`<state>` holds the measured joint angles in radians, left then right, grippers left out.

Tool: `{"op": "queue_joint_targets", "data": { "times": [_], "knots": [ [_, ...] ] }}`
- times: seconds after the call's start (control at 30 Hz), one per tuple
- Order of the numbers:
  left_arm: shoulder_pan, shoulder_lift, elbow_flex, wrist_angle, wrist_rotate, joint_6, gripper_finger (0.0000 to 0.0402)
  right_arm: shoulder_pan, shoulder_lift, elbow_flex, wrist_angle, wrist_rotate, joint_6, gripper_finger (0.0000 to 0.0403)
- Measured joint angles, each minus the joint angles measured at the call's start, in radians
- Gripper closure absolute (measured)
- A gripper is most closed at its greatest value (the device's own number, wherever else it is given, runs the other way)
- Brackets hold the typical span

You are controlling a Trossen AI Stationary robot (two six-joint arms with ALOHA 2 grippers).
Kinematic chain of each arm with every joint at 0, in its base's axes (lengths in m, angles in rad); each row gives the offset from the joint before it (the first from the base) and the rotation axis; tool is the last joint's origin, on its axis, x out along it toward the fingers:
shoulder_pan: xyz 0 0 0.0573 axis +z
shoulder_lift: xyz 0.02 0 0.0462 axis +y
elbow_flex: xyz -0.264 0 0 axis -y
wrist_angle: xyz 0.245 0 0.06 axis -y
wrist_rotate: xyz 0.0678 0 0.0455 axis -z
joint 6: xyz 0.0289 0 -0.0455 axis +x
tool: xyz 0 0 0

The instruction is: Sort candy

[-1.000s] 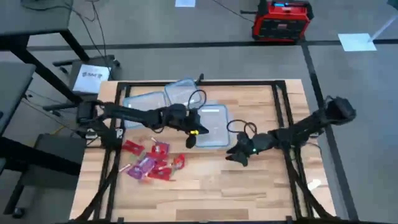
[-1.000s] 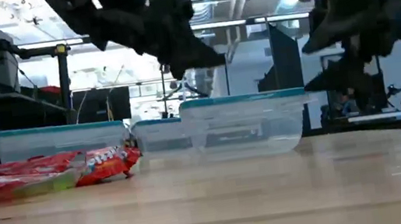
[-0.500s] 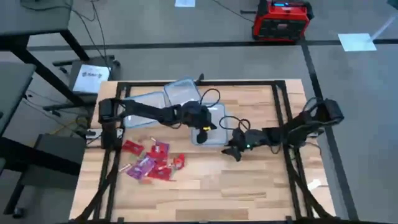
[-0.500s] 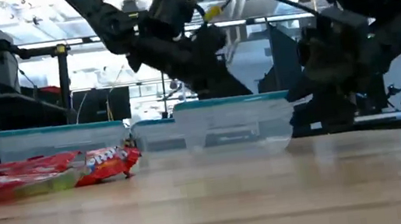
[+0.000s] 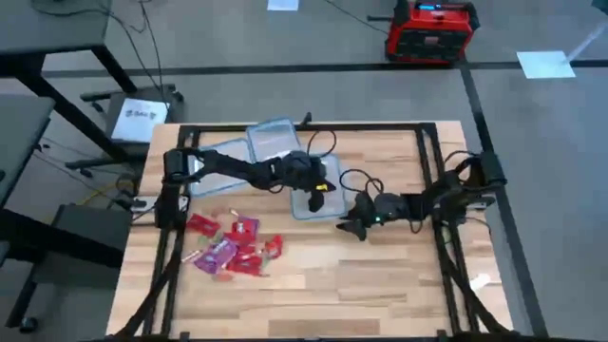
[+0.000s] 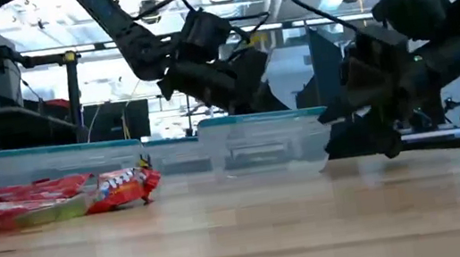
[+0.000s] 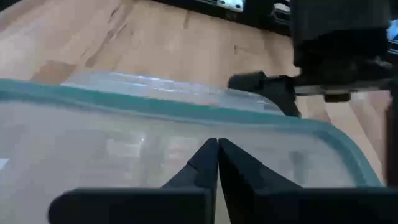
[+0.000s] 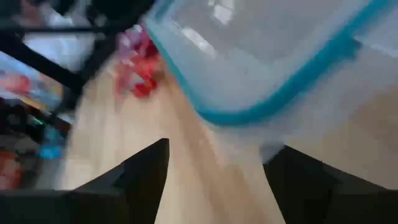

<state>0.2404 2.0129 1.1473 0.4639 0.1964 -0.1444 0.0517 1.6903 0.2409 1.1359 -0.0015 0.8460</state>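
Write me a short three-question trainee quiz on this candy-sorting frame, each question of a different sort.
1. True or false: the left claw is shut, over the nearest clear rectangular plastic tub with a bluish rim.
2. Multiple choice: where do the small shiny red, pink and purple wrapped candies lie? A) in a tub B) loose on the light wooden table C) in the right claw
3. Fill in: the right claw stands ___, beside that tub's corner.

Key: 1 true. 2 B. 3 open; the right wrist view shows nothing between its fingers.
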Motion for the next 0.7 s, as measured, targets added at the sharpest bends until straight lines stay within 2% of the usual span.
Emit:
{"op": "queue_joint_targets", "data": {
  "times": [0.17,0.33,0.47,0.6,0.7],
  "knots": [
    [-0.001,0.0,0.0,-0.001,-0.01,-0.01,0.0402,0.008,0.053,0.021,0.062,0.028,0.122,0.0161],
    [-0.003,0.001,0.0,-0.006,-0.01,-0.016,0.0402,0.01,0.116,0.086,0.062,0.031,0.147,0.0161],
    [-0.004,0.0,-0.002,-0.014,-0.01,-0.029,0.0402,0.01,0.143,0.121,0.055,0.085,0.088,0.0161],
    [-0.004,0.003,-0.003,-0.048,-0.038,-0.027,0.0402,0.015,0.144,0.124,0.044,0.213,0.009,0.0161],
    [-0.01,0.0,-0.003,-0.066,-0.045,-0.027,0.0402,0.018,0.145,0.125,0.06,0.225,-0.066,0.0161]
  ]
}}
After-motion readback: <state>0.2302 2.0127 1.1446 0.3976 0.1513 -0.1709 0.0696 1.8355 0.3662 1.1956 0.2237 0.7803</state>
